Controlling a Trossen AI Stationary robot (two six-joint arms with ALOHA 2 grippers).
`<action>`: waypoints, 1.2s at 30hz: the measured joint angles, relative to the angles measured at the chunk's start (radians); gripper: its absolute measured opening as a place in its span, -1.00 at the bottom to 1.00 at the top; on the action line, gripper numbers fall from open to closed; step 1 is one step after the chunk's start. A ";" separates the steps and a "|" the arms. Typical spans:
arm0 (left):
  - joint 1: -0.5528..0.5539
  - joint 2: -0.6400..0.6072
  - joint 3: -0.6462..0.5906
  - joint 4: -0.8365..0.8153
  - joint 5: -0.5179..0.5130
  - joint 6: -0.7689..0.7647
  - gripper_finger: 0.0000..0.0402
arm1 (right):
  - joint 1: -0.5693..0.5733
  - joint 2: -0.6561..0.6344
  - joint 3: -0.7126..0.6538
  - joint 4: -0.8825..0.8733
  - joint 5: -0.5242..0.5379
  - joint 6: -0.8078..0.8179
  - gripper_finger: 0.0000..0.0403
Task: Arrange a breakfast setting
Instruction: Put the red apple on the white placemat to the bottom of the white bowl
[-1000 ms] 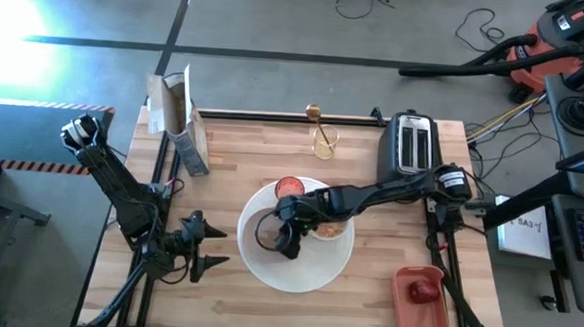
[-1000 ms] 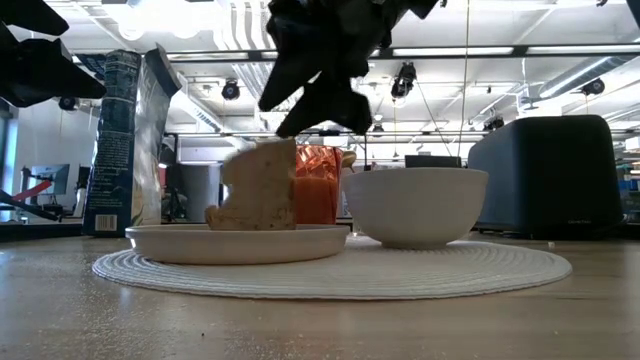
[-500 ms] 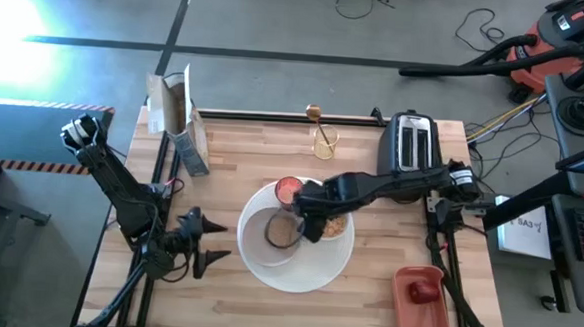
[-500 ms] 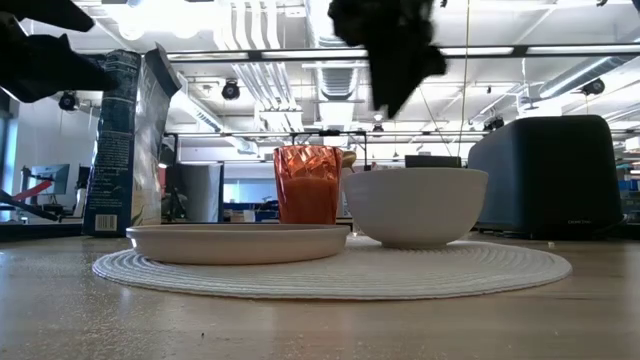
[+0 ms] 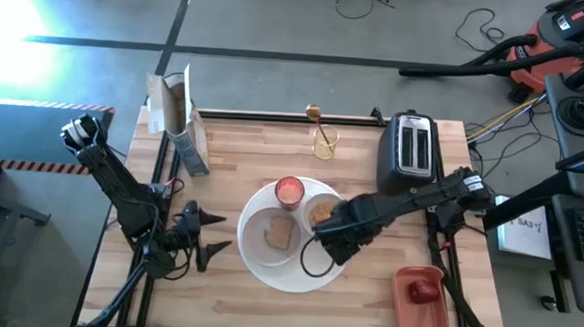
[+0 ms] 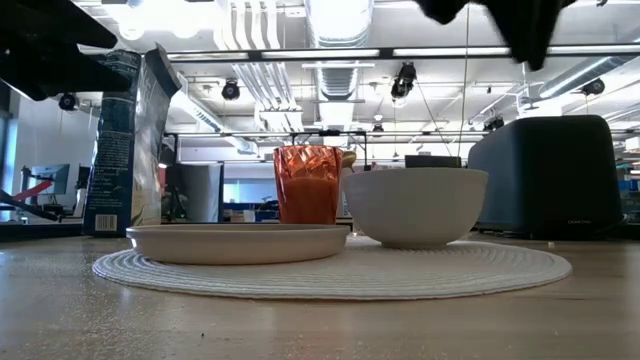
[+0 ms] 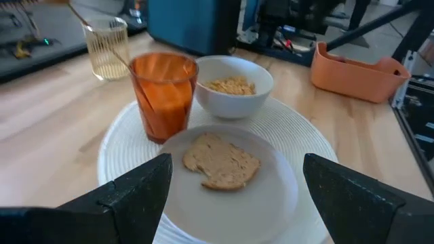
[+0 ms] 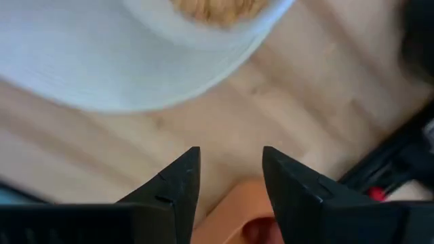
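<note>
**Toast on the small plate, both sets of fingers empty**

I see my right gripper (image 5: 320,247) hanging over the near right rim of the large round plate (image 5: 311,281), above the desk (image 5: 232,160). Its fingers (image 8: 173,183) stand parted with a clear gap between them and nothing in it; below them I make out bare wood and the edge of an orange tray (image 5: 425,306).

My left gripper (image 5: 210,247) waits near the desk's left edge, just beside the large plate, pointing at it. Its fingers (image 7: 139,186) are spread wide and released, touching nothing.

The toast (image 7: 221,160) lies flat on the smaller plate (image 7: 278,196). Behind it the red cup (image 7: 163,91) stands upright, just beside the white bowl (image 7: 234,85), which holds cereal. All three rest on the large plate.

The small red fruit (image 5: 425,290) sits in the orange tray at the near right corner. A spoon leans in a glass (image 5: 325,140) at the far edge, next to the toaster (image 5: 409,147). A cereal box (image 5: 182,123) stands at the far left. Bare wood lies open along the near edge and between box and glass.
</note>
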 joint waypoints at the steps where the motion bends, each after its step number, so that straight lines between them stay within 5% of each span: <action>1: 0.000 0.001 0.000 0.001 -0.011 0.006 0.57 | 0.007 -0.005 -0.003 -0.001 -0.034 0.016 -0.23; 17: 0.000 -0.040 0.000 -0.001 -0.012 0.098 0.57 | 0.278 -0.011 -0.145 -0.002 -0.258 0.022 0.35; 27: 0.000 -0.046 0.070 -0.001 0.018 0.251 0.57 | 0.519 -0.089 -0.314 0.036 -0.261 0.125 0.34; 36: 0.000 -0.045 0.128 -0.004 0.019 0.315 0.57 | 0.640 -0.303 -0.652 0.381 -0.233 0.351 0.29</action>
